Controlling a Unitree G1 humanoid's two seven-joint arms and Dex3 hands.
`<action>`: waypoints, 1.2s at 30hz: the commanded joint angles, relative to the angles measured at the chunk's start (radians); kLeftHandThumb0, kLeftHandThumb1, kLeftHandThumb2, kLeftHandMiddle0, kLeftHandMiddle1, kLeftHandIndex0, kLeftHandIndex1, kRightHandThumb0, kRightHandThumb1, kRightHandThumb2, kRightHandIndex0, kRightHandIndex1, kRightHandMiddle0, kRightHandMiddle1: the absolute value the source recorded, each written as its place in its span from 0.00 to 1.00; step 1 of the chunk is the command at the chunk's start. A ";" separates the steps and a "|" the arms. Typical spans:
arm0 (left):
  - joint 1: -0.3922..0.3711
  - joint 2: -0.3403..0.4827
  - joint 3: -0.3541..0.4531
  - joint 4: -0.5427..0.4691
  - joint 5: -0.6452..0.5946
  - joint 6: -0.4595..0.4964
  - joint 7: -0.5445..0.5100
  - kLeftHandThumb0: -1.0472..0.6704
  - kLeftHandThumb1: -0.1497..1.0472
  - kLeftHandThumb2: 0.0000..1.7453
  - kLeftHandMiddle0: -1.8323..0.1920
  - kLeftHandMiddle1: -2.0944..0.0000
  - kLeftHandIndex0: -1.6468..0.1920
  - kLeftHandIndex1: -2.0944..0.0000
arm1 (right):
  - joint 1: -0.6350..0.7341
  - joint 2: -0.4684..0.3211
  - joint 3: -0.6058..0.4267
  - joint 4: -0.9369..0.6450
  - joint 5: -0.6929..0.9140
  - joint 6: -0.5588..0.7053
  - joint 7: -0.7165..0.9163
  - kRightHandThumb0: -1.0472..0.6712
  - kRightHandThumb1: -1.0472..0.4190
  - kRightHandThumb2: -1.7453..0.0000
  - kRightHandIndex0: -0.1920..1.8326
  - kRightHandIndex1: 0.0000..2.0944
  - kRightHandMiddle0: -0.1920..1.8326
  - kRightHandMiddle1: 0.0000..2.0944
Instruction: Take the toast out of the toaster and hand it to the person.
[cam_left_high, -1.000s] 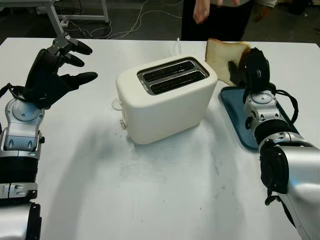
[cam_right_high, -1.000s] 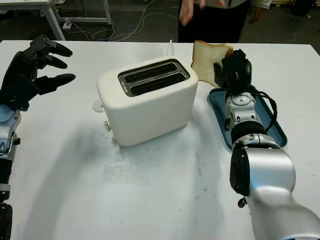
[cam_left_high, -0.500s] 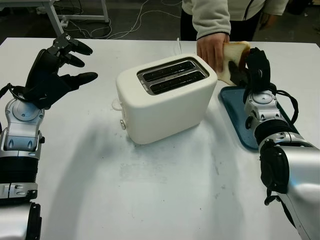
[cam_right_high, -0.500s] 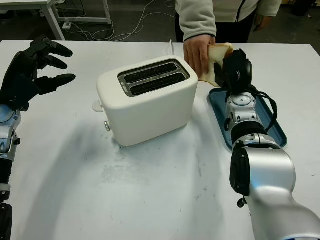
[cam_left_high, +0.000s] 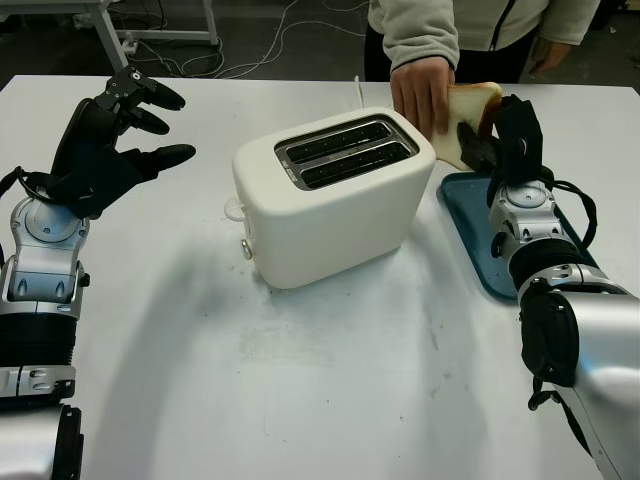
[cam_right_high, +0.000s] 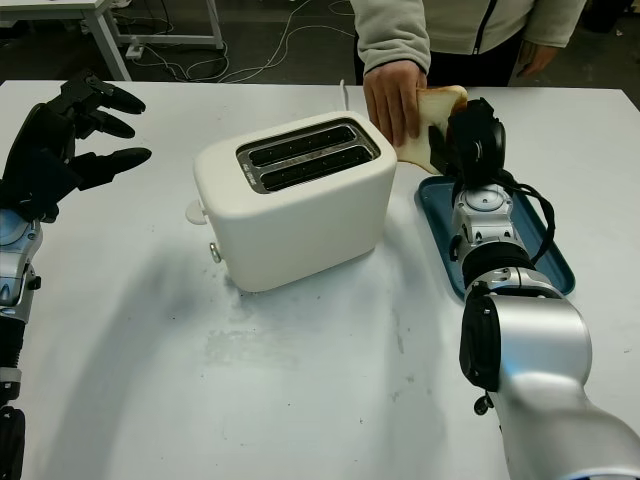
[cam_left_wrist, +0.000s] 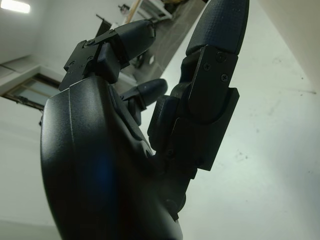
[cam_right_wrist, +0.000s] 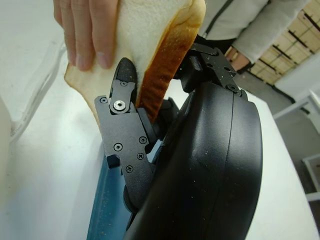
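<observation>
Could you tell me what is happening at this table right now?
The robot's right hand holds a slice of browned toast above the blue tray, beside the white two-slot toaster. A person's hand has gripped the slice too, so the handover is under way. The left hand is open, raised over the white table.

**Count of what stands on and around the table**

One white toaster, with two slots in its top, near the middle of the table. One slice of toast, toward the far right edge. One blue tray along the right edge. Two black robot hands: the left hand near the far left corner, the right hand over the tray's far end. One person at the far edge, with one person's hand on the toast.
</observation>
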 joint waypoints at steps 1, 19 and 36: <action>0.013 0.000 0.001 -0.006 0.005 -0.010 0.007 0.06 0.88 0.00 0.84 0.32 0.81 0.39 | 0.009 -0.018 0.032 -0.001 -0.029 0.000 0.044 0.44 0.09 0.81 0.33 0.78 0.22 0.73; 0.010 0.006 0.002 0.024 0.004 -0.035 0.001 0.06 0.89 0.00 0.83 0.33 0.80 0.39 | 0.125 -0.100 0.116 -0.225 -0.075 -0.123 0.159 0.18 0.14 1.00 0.09 0.00 0.09 0.00; 0.262 -0.167 0.094 -0.241 -0.084 -0.042 0.135 0.09 0.89 0.04 0.87 0.36 0.83 0.44 | 0.872 0.117 0.157 -1.454 0.046 0.062 0.179 0.39 0.09 0.95 0.12 0.01 0.14 0.01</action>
